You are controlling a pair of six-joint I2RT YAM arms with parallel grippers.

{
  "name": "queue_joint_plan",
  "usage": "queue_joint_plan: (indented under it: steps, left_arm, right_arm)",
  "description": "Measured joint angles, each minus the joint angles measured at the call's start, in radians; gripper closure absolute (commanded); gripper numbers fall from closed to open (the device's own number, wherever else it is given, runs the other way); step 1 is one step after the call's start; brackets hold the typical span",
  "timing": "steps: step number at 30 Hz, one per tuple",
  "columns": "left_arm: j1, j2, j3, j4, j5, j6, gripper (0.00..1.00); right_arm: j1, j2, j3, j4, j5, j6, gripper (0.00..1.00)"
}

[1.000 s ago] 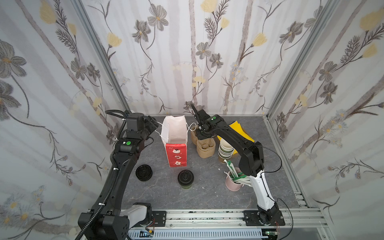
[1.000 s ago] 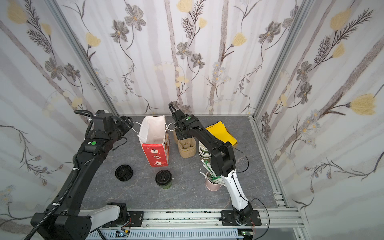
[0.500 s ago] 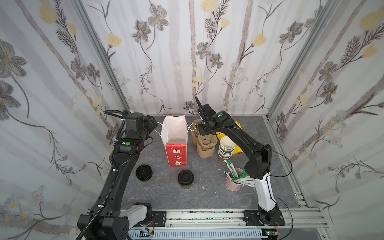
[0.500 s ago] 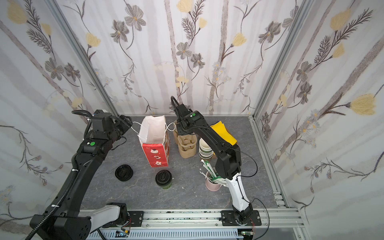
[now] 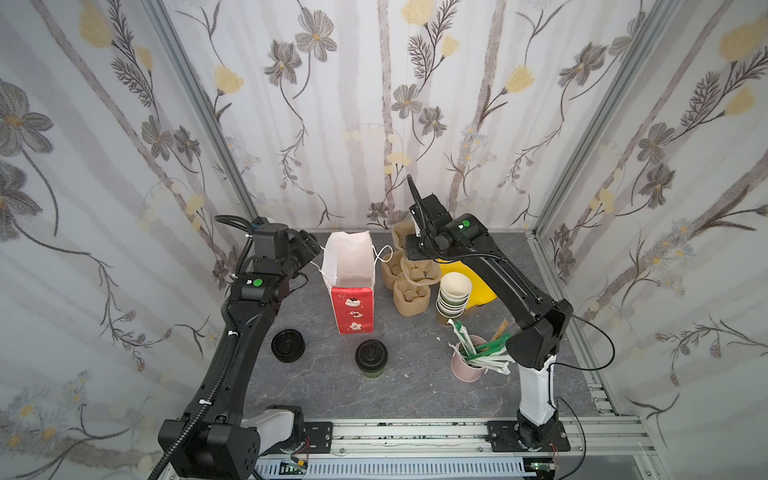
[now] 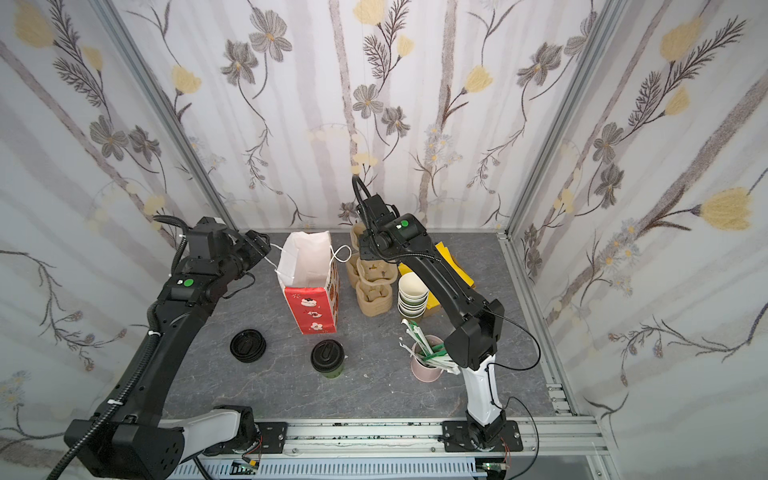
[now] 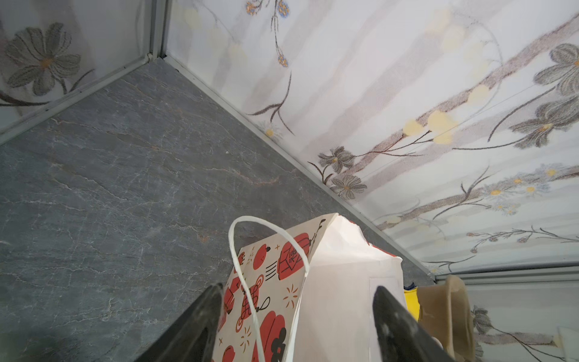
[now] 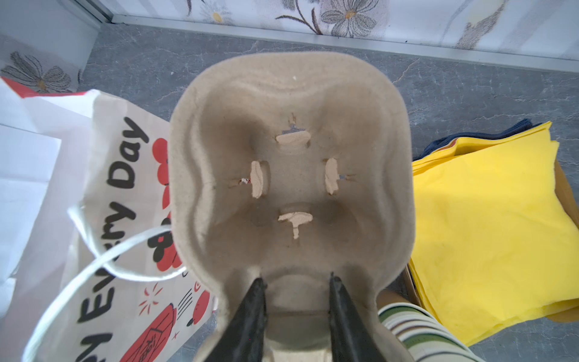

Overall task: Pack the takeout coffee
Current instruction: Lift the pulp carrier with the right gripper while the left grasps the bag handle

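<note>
The takeout coffee (image 5: pixel 371 358) (image 6: pixel 328 358), a dark green cup with a black sip lid, stands upright on the table in front of the red-and-white paper bag (image 5: pixel 353 309) (image 6: pixel 311 309). My left gripper (image 5: pixel 313 249) (image 7: pixel 298 288) is open at the bag's left rim. The bag's wall (image 7: pixel 344 297) and a white handle loop (image 7: pixel 238 250) lie between its fingers. My right gripper (image 8: pixel 296 279) is shut on the middle of a brown pulp cup carrier (image 8: pixel 291 94) (image 5: pixel 402 232), holding it raised at the back, right of the bag.
More pulp carriers (image 5: pixel 411 295) are stacked right of the bag. Beside them are a stack of lidless cups (image 5: pixel 455 291) and yellow napkins (image 5: pixel 478 286) (image 8: pixel 485 219). A pink cup of wrapped straws (image 5: pixel 469 370) stands front right. Loose black lids (image 5: pixel 287 345) lie front left.
The right gripper has lifted a pulp carrier off the stack and shifted slightly right, its elbow rising. The left arm stays at the bag's rim, its jaws a touch wider.
</note>
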State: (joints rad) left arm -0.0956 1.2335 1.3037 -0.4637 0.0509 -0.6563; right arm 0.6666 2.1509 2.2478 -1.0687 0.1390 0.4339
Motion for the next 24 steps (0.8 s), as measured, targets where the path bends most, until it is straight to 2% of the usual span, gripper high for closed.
queue_joint_plan:
  steps: [7, 11, 17, 24]
  left_arm:
    - [0.006, 0.098, 0.02, -0.017, 0.116, 0.029, 0.28]
    - [0.006, 0.137, 0.032, -0.031, 0.136, 0.051, 0.32]
    - [0.011, 0.199, 0.048, -0.047, 0.163, 0.079, 0.45]
    - [0.013, 0.237, 0.08, -0.056, 0.2, 0.104, 0.66]
  right_arm:
    - [0.0, -0.036, 0.0, -0.065, 0.038, 0.004, 0.67]
    - [-0.001, -0.05, 0.0, -0.077, 0.044, 0.011, 0.67]
    - [0.0, -0.048, 0.0, -0.097, 0.05, 0.019, 0.67]
    - [0.014, -0.041, 0.0, -0.101, 0.051, 0.019, 0.67]
